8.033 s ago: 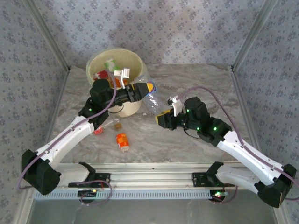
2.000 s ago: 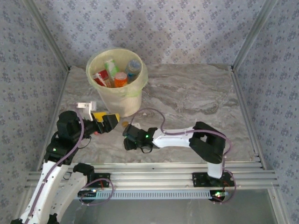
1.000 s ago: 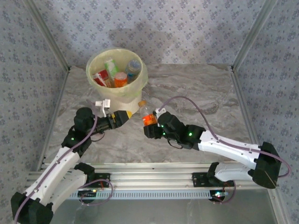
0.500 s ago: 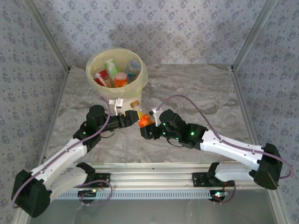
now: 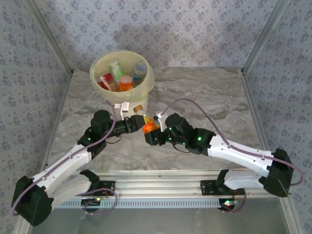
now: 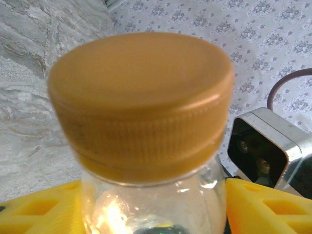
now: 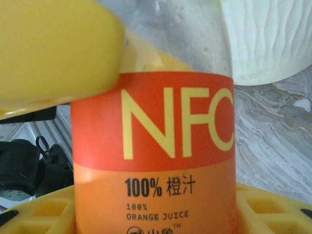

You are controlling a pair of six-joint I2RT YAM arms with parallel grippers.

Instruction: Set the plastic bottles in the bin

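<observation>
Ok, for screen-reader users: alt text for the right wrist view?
Close-up of an orange juice bottle with a red-and-orange NFC label, flanked by the right end effector's yellow fingers; the white bin and marble table behind.

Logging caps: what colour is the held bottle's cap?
The bottle has a golden orange-brown cap, clearest in the left wrist view.
</observation>
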